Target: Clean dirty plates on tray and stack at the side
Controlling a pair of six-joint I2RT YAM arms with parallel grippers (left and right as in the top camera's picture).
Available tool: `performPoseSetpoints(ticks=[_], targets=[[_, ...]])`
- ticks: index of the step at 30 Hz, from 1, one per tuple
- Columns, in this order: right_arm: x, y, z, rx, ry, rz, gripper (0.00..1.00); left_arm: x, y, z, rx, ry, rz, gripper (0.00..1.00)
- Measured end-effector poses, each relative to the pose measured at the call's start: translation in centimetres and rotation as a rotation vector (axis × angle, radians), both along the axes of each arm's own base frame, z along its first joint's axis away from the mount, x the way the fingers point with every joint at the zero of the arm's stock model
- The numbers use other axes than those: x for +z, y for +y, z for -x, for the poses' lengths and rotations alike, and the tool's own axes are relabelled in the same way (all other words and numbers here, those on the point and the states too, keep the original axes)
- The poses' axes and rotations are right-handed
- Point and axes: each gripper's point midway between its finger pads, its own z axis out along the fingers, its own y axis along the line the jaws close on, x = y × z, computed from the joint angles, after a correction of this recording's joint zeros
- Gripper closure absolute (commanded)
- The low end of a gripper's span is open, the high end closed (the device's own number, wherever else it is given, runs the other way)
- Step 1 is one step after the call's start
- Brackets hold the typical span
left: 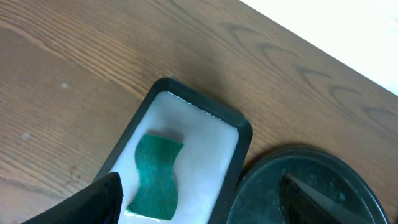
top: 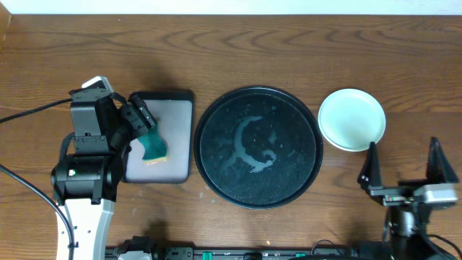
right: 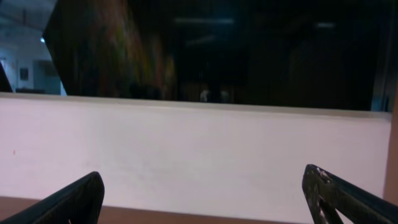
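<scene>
The large round black tray (top: 258, 148) sits mid-table with a wet pale smear and no plate on it; part of it shows in the left wrist view (left: 339, 169). The plates (top: 351, 119) sit to its right as a pale mint stack; only the top one shows, and it looks clean. My left gripper (top: 143, 124) is open over a small rectangular tray (top: 173, 155), its fingers wide apart (left: 200, 186) either side of a green sponge (top: 153, 146) lying in it (left: 157, 177). My right gripper (top: 403, 160) is open and empty, below the plates (right: 202, 180).
The small rectangular black tray (left: 200, 104) with a pale inside lies close against the round tray's left edge. The right wrist view shows only a pale wall and a dark window. Cables run along the left and front table edges.
</scene>
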Motion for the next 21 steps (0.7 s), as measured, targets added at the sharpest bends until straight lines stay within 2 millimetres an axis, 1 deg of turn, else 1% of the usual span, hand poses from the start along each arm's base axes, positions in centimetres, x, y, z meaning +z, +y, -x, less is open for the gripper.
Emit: performPoseSetpoints(ticks=[2,4,7,9,12,13,14,15,20,21], targets=[[-1.0,0.0,-0.5,0.000,-0.024,0.001,0.01,0.0,0.0,0.0,0.000,0.000,0.000,0.20],[-2.8,0.1,-1.3,0.006,-0.019,0.000,0.01,0.0,0.0,0.0,0.000,0.000,0.000,0.20],[-5.3,0.4,-2.3,0.026,0.018,-0.007,0.01,0.0,0.0,0.0,0.000,0.000,0.000,0.20],[-7.5,0.5,-3.1,0.029,0.065,-0.013,0.01,0.0,0.0,0.0,0.000,0.000,0.000,0.20],[-10.1,0.5,-3.8,0.031,0.119,-0.019,0.01,0.0,0.0,0.0,0.000,0.000,0.000,0.20],[-11.8,0.5,-4.2,0.032,0.172,-0.020,0.01,0.0,0.0,0.0,0.000,0.000,0.000,0.20],[-12.5,0.6,-4.4,0.034,0.197,-0.021,0.01,0.0,0.0,0.0,0.000,0.000,0.000,0.20],[-13.7,0.8,-4.6,0.041,0.239,-0.021,0.01,0.0,0.0,0.0,0.000,0.000,0.000,0.20],[-17.6,0.9,-4.8,0.044,0.398,-0.020,0.01,0.0,0.0,0.0,0.000,0.000,0.000,0.20],[-18.9,0.9,-4.8,0.043,0.450,-0.020,0.01,0.0,0.0,0.0,0.000,0.000,0.000,0.20]])
